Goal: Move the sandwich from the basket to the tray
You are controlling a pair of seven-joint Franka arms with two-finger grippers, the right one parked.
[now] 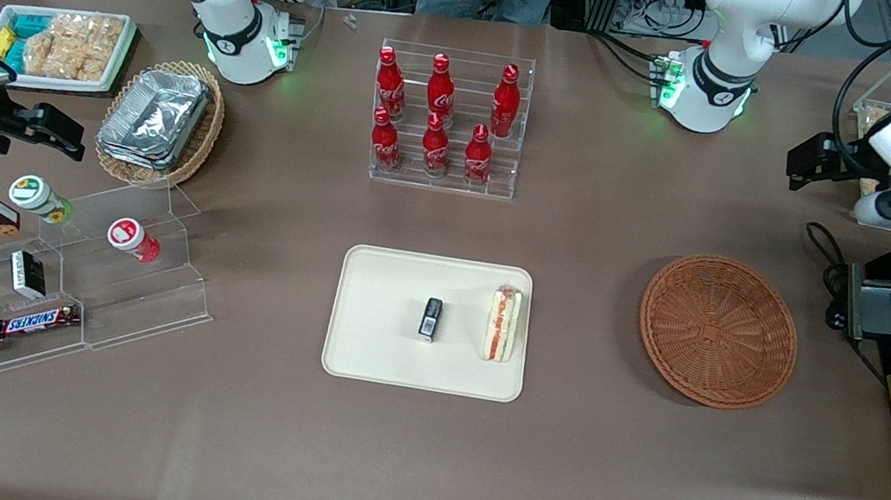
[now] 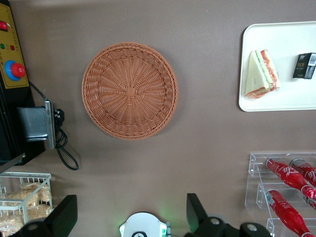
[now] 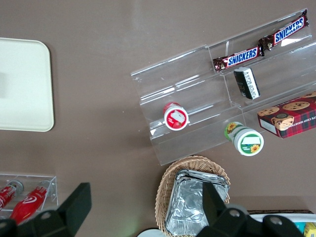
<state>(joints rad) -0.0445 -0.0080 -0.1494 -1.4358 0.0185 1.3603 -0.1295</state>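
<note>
One sandwich (image 1: pixel 502 323) on tray (image 1: pixel 370 353); claw (image 2: pixel 131 217) open.

Glossy white arm segments, black end effector (image 2: pixel 128 217), green-lit base ring.

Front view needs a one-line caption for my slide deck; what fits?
Triangular sandwich lies on cream rectangular tray, round reddish-brown wicker basket empty, left gripper open above table's edge.

Sandwich (image 1: pixel 502 323) on tray (image 1: pixel 371 344) – basket (image 1: pixel 717 330) empty.
</note>
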